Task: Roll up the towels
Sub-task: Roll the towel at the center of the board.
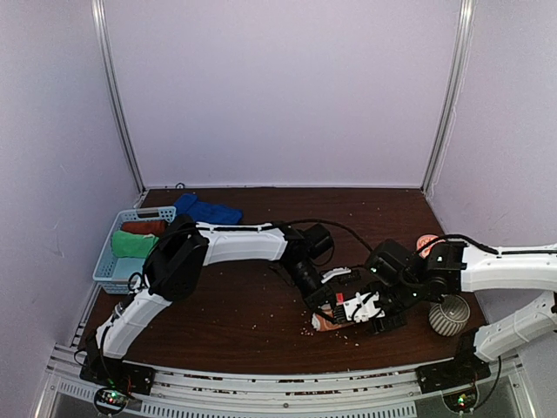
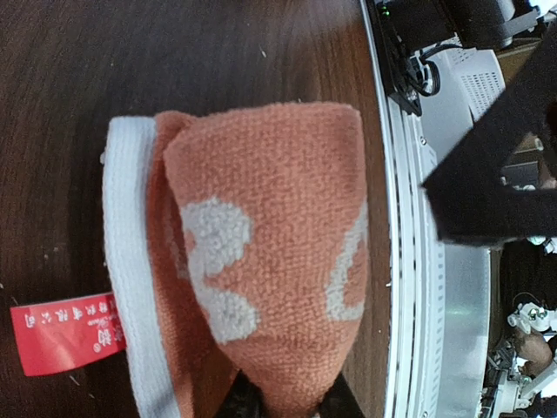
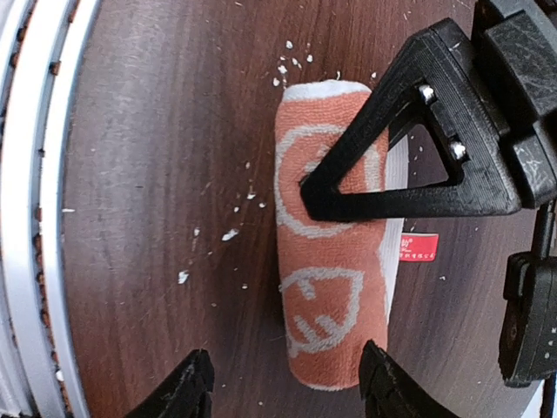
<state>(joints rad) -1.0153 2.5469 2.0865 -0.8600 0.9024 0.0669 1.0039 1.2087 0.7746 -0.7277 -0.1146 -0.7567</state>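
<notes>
Lying on the brown table at the lower middle of the top view, the orange towel with its white pattern is wound into a tight roll. A white edge band and a red tag stick out along its side. The left gripper is clamped on the towel, with the middle part of the cloth pinched between its black fingers at the bottom of the left wrist view. The right gripper is spread wide at the bottom of its own view, one finger on each side of the roll's end. White crumbs dot the wood beside the roll. At the upper left of the table a blue towel lies behind a light blue basket. The basket holds a green towel and a dark red towel.
</notes>
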